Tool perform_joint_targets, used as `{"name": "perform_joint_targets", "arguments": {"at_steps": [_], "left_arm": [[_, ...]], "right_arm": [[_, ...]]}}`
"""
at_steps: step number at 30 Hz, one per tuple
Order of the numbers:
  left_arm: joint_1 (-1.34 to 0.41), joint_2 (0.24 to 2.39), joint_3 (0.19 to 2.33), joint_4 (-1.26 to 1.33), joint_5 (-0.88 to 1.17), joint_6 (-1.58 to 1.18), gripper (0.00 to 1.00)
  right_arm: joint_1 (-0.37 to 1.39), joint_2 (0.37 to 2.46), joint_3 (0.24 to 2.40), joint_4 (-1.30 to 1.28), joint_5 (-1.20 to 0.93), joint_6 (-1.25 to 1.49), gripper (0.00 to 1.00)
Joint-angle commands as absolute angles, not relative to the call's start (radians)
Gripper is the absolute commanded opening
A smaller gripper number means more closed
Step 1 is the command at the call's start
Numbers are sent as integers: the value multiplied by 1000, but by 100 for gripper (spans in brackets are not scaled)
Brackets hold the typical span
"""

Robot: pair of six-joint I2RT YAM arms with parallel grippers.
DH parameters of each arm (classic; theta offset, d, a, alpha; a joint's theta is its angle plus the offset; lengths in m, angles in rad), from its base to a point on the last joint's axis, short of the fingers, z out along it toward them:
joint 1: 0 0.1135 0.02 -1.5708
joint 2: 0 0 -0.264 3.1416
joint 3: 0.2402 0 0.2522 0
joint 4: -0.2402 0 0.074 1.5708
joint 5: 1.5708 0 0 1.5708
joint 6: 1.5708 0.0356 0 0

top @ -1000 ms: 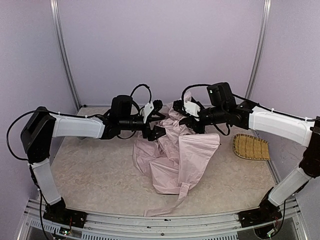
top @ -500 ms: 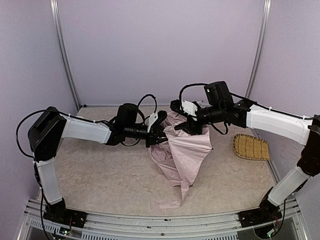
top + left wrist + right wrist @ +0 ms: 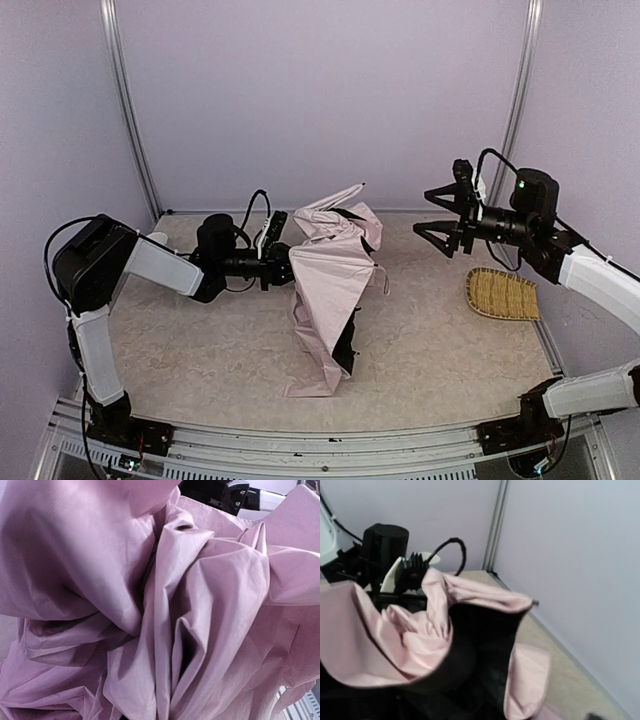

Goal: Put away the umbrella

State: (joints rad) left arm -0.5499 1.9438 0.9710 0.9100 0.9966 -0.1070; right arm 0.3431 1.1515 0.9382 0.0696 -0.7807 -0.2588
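Pale purple walls (image 3: 300,90) on all sides and a beige speckled table (image 3: 200,340) underneath, so a pretty plain setup. Dead centre of the top view was the umbrella (image 3: 325,275), half collapsed and bunched up, pink fabric standing in a rumpled peak toward the back wall. A long fold hung down so that its tip touched the table at lower centre. You could see a bit of black lining (image 3: 347,345) peeking out on the lower right of it.

Left gripper (image 3: 278,263) came in from the left of the frame and was clamped on the umbrella's left edge, holding it up. Its fingertips were buried in cloth though, and its wrist cam was just wall-to-wall pink folds.

Right gripper (image 3: 432,213) sat at the upper right, well apart from the umbrella, jaws spread wide with nothing in them. Its wrist cam looked across at the umbrella, pink outside, black inside, with the left gripper behind it at upper left.

A straw mat (image 3: 502,293) lay flat on the table at the right edge, below the right gripper.
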Motion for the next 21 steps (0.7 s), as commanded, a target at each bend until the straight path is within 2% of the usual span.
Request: {"name": "perform_joint_targets", "arguments": {"at_steps": [1, 3, 11, 18, 21], "left_arm": [[-561, 1900, 964, 1121, 1100, -229, 0], [-563, 1890, 963, 1130, 1095, -231, 0], [-585, 1858, 968, 1089, 1068, -189, 0], [-598, 1837, 969, 1085, 1039, -178, 0], [-599, 1835, 973, 1084, 1028, -173, 0]], "right_arm": [[342, 1239, 859, 191, -830, -62, 80], [360, 1315, 871, 197, -908, -21, 70], [492, 1514, 927, 309, -987, 16, 75], [536, 1592, 943, 358, -984, 12, 59], [551, 1621, 954, 379, -1004, 28, 48]]}}
